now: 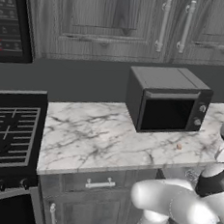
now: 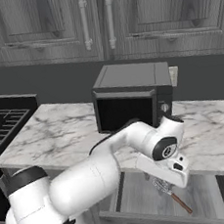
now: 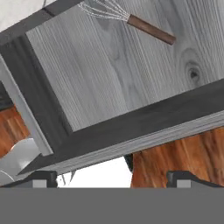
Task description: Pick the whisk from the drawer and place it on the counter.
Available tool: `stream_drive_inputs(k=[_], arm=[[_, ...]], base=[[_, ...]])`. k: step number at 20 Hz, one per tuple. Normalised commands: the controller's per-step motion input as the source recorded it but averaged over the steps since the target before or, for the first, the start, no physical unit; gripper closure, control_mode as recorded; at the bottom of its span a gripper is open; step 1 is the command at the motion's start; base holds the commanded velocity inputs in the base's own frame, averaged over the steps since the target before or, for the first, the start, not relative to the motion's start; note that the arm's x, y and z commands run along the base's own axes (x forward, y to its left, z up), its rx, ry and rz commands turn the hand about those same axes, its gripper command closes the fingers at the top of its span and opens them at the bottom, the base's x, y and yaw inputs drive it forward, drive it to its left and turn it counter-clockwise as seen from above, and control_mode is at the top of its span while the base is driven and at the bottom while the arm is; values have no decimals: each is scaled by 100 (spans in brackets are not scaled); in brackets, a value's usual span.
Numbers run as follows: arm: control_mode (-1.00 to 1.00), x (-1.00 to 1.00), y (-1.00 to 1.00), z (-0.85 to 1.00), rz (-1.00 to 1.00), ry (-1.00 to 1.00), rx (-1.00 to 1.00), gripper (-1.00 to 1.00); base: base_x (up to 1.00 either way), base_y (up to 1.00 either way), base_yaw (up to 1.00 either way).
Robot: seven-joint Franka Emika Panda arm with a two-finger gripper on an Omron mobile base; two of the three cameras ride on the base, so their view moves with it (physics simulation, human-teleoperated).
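Drawer (image 2: 143,194) is pulled out below the worktop (image 2: 62,134), pale grey floor exposed. Whisk (image 2: 170,193) lies flat on the drawer floor, wire head towards the worktop, reddish-brown handle pointing near-right. Gripper (image 3: 112,177) sits above the drawer's front rail, well apart from the whisk (image 3: 131,22); jaws spread wide, holding nothing. Farther back, the microwave (image 2: 132,97) stands on the worktop, a small orange speck (image 1: 179,146) just in front of it. Stove (image 1: 10,133) at left.
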Motion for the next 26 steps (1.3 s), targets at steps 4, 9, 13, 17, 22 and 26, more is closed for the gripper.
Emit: stream_drive_inputs(k=[4, 9, 13, 17, 22, 26], arm=[[-100, 2, -48, -89, 1, 15, 0, -100], [-100, 3, -37, -75, 5, 11, 0, -100], [-100, 8, -36, -66, 7, 7, 0, -100], [-100, 2, -40, -58, 12, 1, 1, -100], [-100, -53, -42, -52, 17, 1, 0, -100], [-100, -100, -33, -58, 14, 11, 0, -100]], base=[[0, 0, 0], [0, 0, 0], [0, 0, 0], [0, 0, 0], [0, 0, 0], [0, 0, 0]])
